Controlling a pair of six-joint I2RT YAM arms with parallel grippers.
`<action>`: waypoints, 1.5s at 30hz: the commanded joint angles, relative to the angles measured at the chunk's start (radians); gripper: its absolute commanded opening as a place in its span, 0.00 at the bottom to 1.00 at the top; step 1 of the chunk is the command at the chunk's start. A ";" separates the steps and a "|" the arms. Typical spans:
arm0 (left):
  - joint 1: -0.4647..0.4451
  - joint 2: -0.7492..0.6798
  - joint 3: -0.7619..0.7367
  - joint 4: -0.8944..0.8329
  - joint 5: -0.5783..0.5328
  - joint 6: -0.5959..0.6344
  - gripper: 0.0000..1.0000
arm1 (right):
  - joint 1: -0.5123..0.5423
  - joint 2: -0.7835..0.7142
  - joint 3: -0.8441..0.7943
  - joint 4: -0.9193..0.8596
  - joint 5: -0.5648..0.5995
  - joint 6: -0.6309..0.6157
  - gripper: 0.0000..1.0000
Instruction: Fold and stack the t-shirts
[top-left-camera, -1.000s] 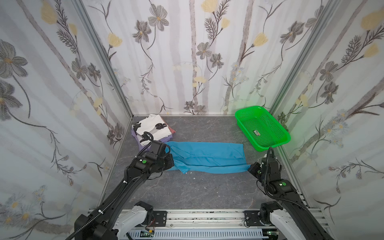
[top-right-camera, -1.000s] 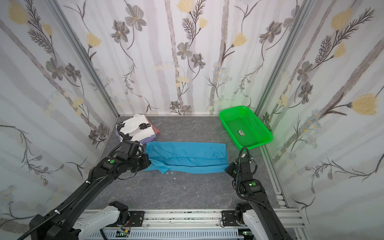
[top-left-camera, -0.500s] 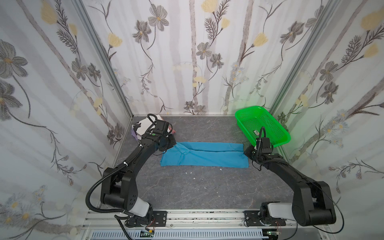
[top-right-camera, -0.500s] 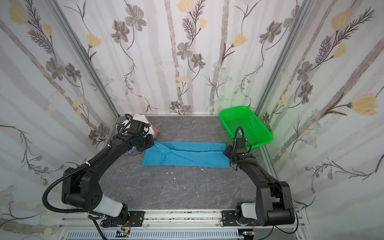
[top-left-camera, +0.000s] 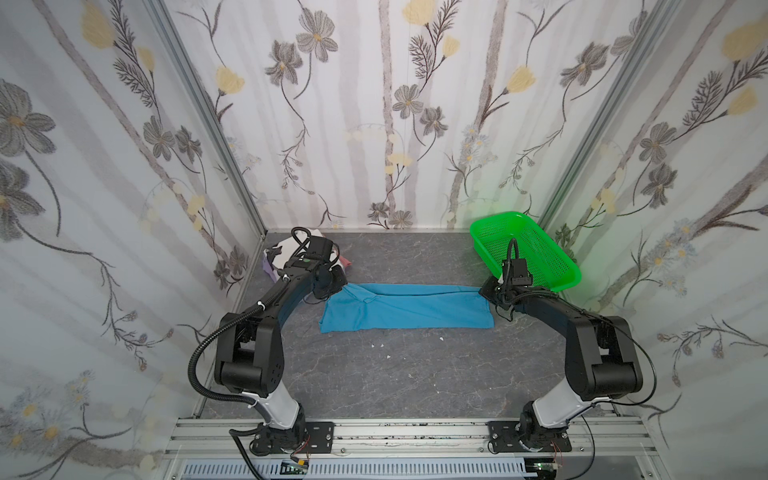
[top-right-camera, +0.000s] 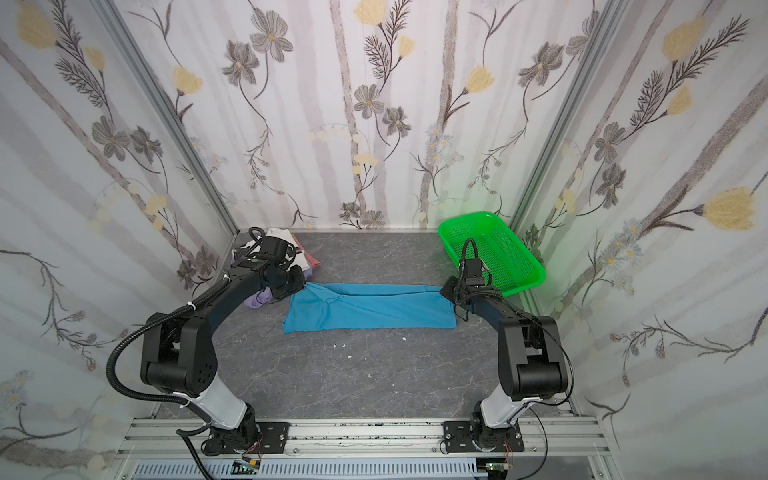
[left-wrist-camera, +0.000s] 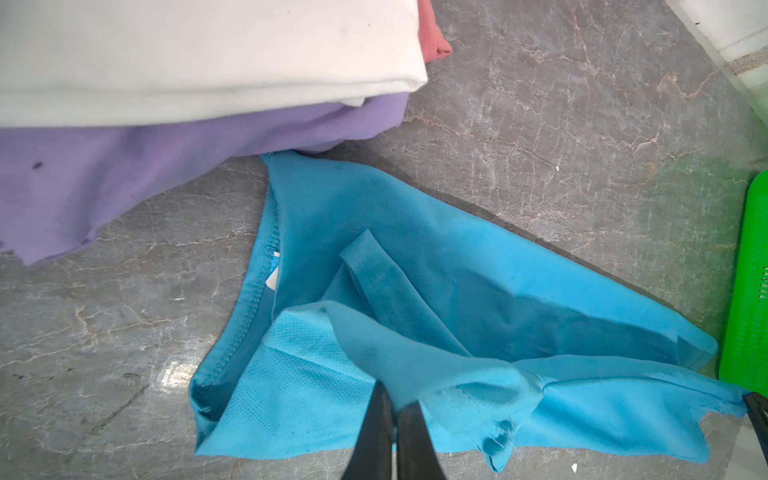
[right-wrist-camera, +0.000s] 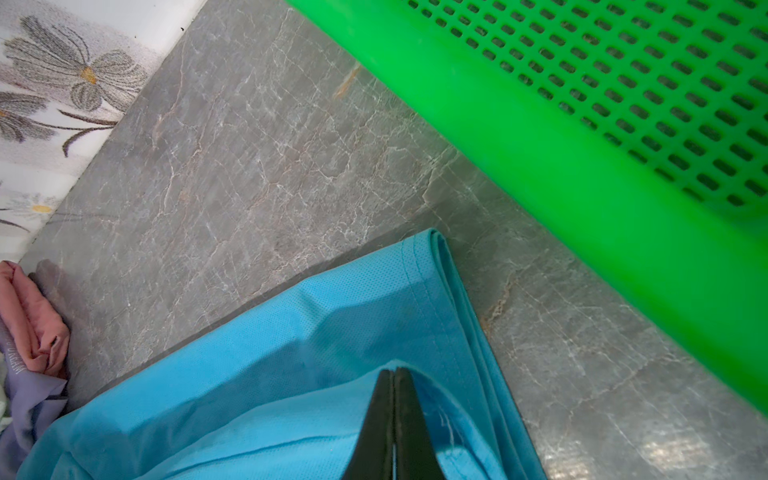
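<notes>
Top views, blue t-shirt (top-left-camera: 407, 307) spread on grey table (top-left-camera: 395, 374), left gripper (top-left-camera: 332, 286) and right gripper (top-left-camera: 485, 291) — jaws pinching its far corners, green mesh basket (top-left-camera: 544, 257) beside the right.

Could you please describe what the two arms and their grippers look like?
Both arms are black, chunky rounded links rising from white base segments. The left arm carries a ribbed black hose with white ties; the right arm has thin black cables. The left gripper and right gripper have slim, black, tapering fingers.
</notes>
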 joint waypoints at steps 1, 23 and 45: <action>0.003 0.016 0.013 0.023 0.020 -0.001 0.00 | 0.000 0.001 0.009 0.010 0.017 -0.004 0.00; -0.025 -0.661 -0.494 -0.105 0.049 -0.090 0.00 | 0.099 -0.901 -0.508 -0.293 0.089 0.091 0.00; -0.124 -0.685 -0.521 -0.113 0.019 -0.119 0.00 | 0.054 -0.673 -0.406 -0.122 0.146 0.007 0.00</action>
